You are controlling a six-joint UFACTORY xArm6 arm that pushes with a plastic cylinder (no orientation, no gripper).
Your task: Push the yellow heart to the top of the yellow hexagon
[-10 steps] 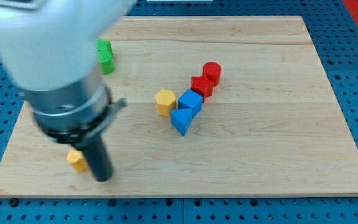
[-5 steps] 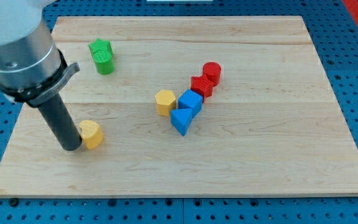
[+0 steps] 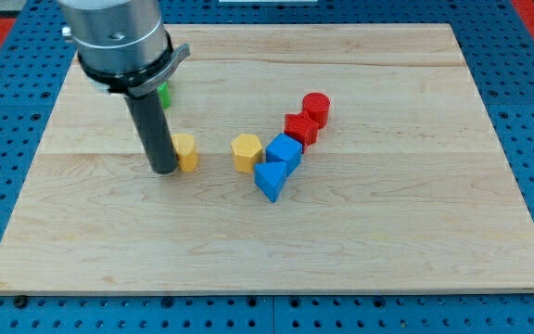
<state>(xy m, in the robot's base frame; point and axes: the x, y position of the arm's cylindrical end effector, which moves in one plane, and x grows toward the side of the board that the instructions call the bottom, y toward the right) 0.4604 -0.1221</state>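
One camera view covers the whole pale wooden tabletop point(image 3: 415, 241). No pincer exists here, so nothing is clenched or released; my tip point(image 3: 164, 171) touches the yellow heart point(image 3: 185, 151) on the side facing the tabletop's left edge. The yellow hexagon point(image 3: 246, 152) sits near the centre, level with the heart and a little apart. To do this well, I judge the push should angle toward the top edge, skirting the hexagon. Blocks look matte, chunky, smooth-sided: blue ones point(image 3: 277, 165), red ones point(image 3: 307, 118), a green one point(image 3: 164, 93) partly hidden.
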